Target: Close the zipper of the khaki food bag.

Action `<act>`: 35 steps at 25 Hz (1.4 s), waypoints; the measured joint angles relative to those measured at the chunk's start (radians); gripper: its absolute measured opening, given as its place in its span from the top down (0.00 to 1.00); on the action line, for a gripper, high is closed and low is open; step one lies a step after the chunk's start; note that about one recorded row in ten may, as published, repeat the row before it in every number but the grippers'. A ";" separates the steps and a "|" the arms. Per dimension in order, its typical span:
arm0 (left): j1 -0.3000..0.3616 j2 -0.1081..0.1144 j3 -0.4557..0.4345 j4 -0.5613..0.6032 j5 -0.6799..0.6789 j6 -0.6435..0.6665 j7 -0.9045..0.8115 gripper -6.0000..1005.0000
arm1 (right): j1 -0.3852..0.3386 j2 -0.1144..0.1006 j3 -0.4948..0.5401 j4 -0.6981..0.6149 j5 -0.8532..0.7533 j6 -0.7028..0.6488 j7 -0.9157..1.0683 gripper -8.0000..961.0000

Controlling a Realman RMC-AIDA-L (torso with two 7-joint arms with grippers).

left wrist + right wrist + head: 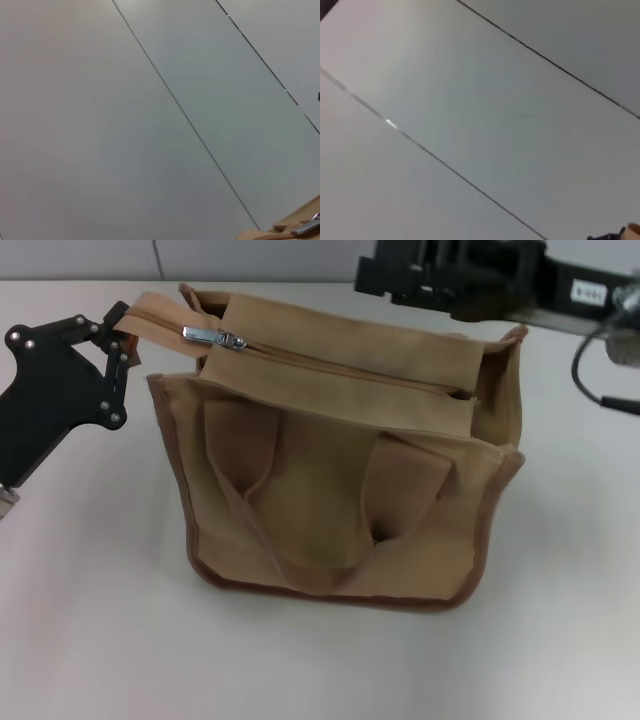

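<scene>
Here the khaki food bag (340, 480) stands on the white table (90, 640), its zipper (330, 362) slider at the bag's left end. The left gripper (118, 328) clamps the zipper tape's tail just beyond that end. The right gripper (400, 280) hangs behind the bag's far right corner; whether its jaws are apart cannot be told.

The head view looks forward and down, close over the bag (340, 470) on the desk (90, 620). Both wrist views face grey wall panels; the left wrist view catches the zipper (305, 227) at its edge, shared with the head view.
</scene>
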 joint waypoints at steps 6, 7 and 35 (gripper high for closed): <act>-0.006 0.000 0.000 0.002 0.000 -0.002 0.006 0.98 | 0.057 0.000 -0.128 -0.015 -0.001 0.131 0.300 0.19; -0.007 0.000 0.000 0.002 0.000 -0.002 0.006 0.98 | 0.066 0.001 -0.149 -0.016 -0.001 0.150 0.333 0.19; -0.014 0.001 0.000 0.011 -0.036 0.050 0.006 0.98 | 0.129 0.053 -0.338 -0.028 0.013 0.362 0.560 0.19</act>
